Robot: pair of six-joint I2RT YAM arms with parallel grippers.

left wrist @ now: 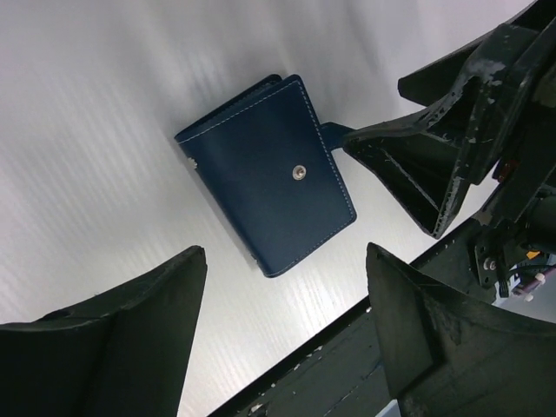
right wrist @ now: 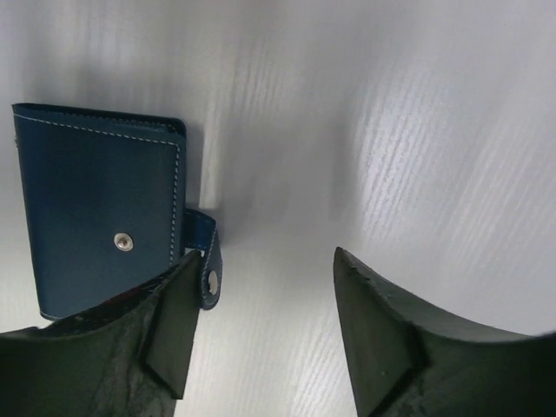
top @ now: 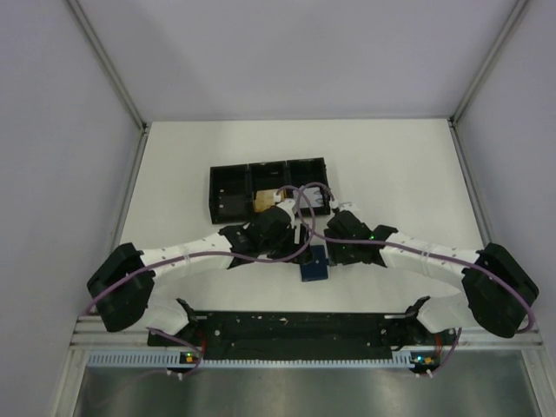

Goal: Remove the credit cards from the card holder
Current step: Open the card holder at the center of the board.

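Card holder: The dark-blue card holder (left wrist: 269,174) is laid flat on the white table (top: 400,174), closest to the arm bases, where it can be reached by both arms. It is folded shut.
Tab: The little snap tab (right wrist: 207,256) is undone and sticks out at 3 o'clock from the holder in the right wrist view, so the cover can likely be lifted.
Left gripper: The left gripper (left wrist: 285,278) is held just over the holder, at 10 o'clock from it in the top view. Its jaws are apart and nothing is held, likely so the holder can be pinned down.
Right gripper: The right gripper (right wrist: 266,261) is placed at 2 o'clock from the holder. Its jaws are apart and nothing is clamped. One finger (right wrist: 169,330) is set just beside the tab, likely so it can be pinched.
Credit cards: None is seen poking out of the holder.
Black tray: Farther off, at 11 o'clock from the holder, a black tray (top: 228,187) with three boxes is seen. What looks like an orange-tan card (top: 263,202) is seen in the middle box, partly hidden by the left arm.
In the way: The shut cover must be opened first. The two grippers are crowded close, so a bump can be feared.
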